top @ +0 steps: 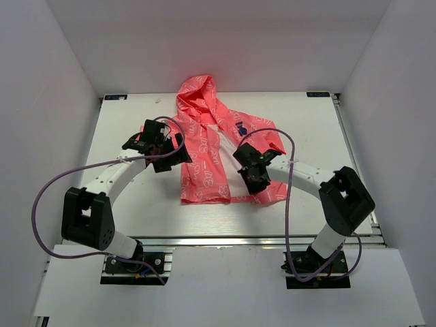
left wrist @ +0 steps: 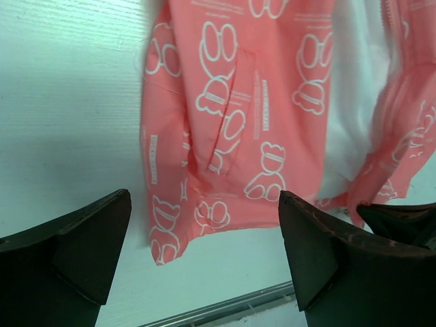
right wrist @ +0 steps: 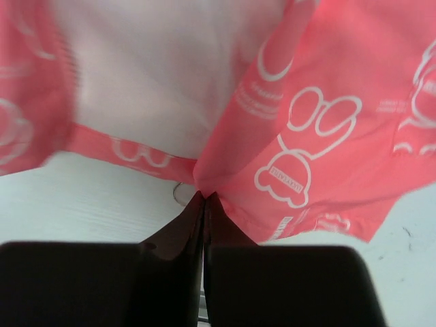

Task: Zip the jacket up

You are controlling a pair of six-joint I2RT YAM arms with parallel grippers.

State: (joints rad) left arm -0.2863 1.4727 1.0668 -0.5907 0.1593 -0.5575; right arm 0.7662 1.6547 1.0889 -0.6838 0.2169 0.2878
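Coral-pink fabric first: pinched the jacket (top: 204, 174) by its hem in the shut right gripper (right wrist: 204, 197) beside the table's (top: 136, 204) near edge, probably to anchor the zipper (right wrist: 68, 58). Hovered the left gripper (left wrist: 204, 197), wide and empty, alongside. Lay unzipped, hood (top: 196, 92) at the far edge.

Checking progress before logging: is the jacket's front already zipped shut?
No: the jacket lies open, with its lining showing white between the pink front halves.

You see the right tool (right wrist: 204, 197) with both fingers pressed together on the bottom hem of the coral-pink jacket (right wrist: 327, 102), just under its white lining (right wrist: 170, 68), above the pale worktop (right wrist: 82, 204).
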